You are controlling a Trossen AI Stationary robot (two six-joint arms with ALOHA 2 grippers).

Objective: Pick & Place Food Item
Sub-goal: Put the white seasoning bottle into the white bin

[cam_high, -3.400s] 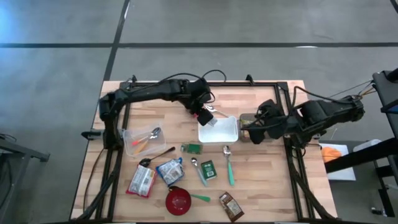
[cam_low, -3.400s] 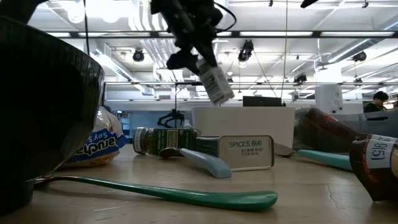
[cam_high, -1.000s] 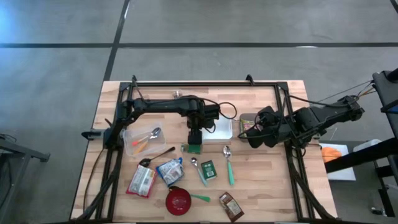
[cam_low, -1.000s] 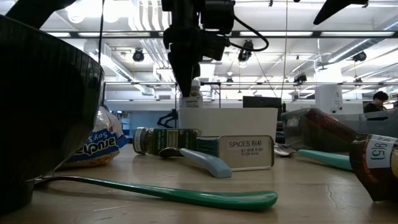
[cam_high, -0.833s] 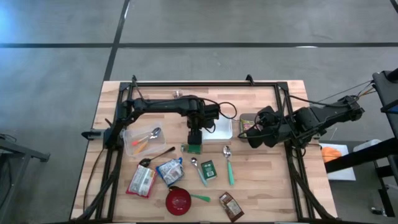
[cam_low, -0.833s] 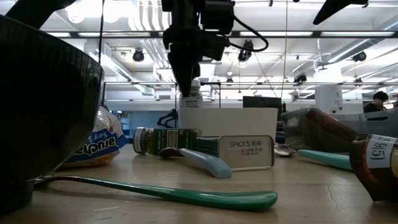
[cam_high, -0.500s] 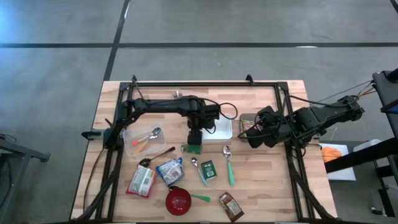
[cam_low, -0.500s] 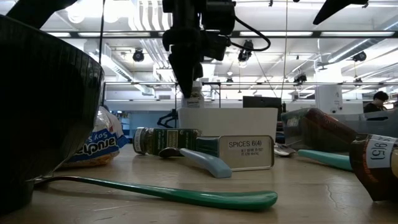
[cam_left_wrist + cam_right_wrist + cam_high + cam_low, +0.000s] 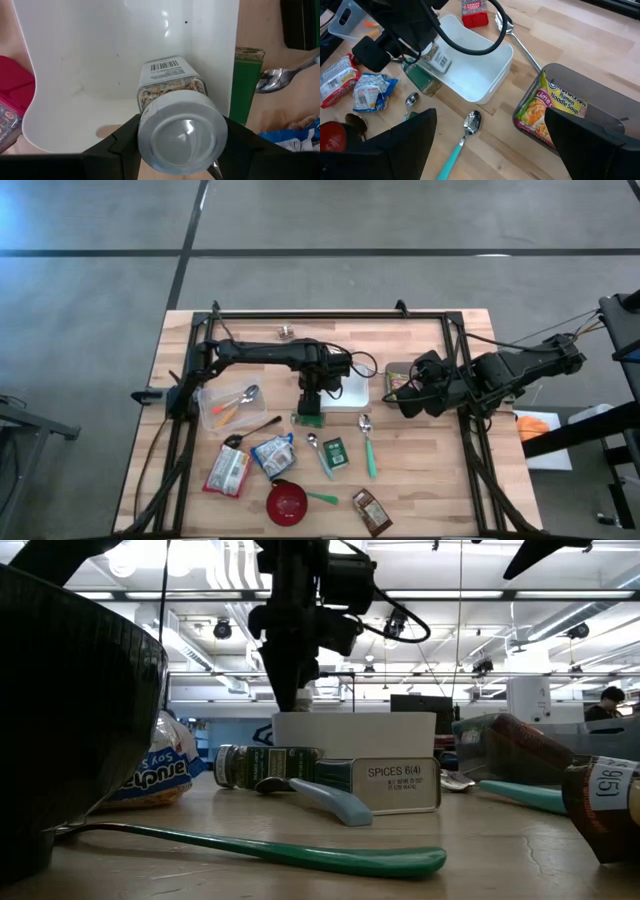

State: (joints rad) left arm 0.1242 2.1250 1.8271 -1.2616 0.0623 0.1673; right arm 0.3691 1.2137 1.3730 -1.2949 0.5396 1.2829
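Note:
My left gripper (image 9: 311, 390) points down over the near-left end of the white tray (image 9: 352, 393), shut on a clear spice jar (image 9: 169, 85) with a grey lid (image 9: 182, 132) and a barcode label. In the low view the jar (image 9: 303, 698) reaches down to the rim of the tray (image 9: 360, 735); whether it touches the tray's floor I cannot tell. My right gripper (image 9: 408, 394) hangs open above a grey container (image 9: 580, 85) that holds a ramen soup packet (image 9: 555, 107). My left gripper pinches the jar's top end, at the lid's sides (image 9: 145, 131), between its two fingers (image 9: 125, 145). The fingers come from above, pointing down. The jar hangs below them nearly upright, its bottom end over the inside of the tray.
A green bottle (image 9: 308, 419) lies right by the tray's near edge. Nearer the front lie a spices tin (image 9: 334, 452), teal spoons (image 9: 369, 445), snack packets (image 9: 272, 455), a red bowl (image 9: 287, 502) and a brown packet (image 9: 370, 513). A clear box (image 9: 228, 405) holds cutlery at left.
My left gripper has gone down with the jar, still shut on it, so the jar's lower end now sits at the tray's rim. The white tray has slid a little toward the table's left and near edge.

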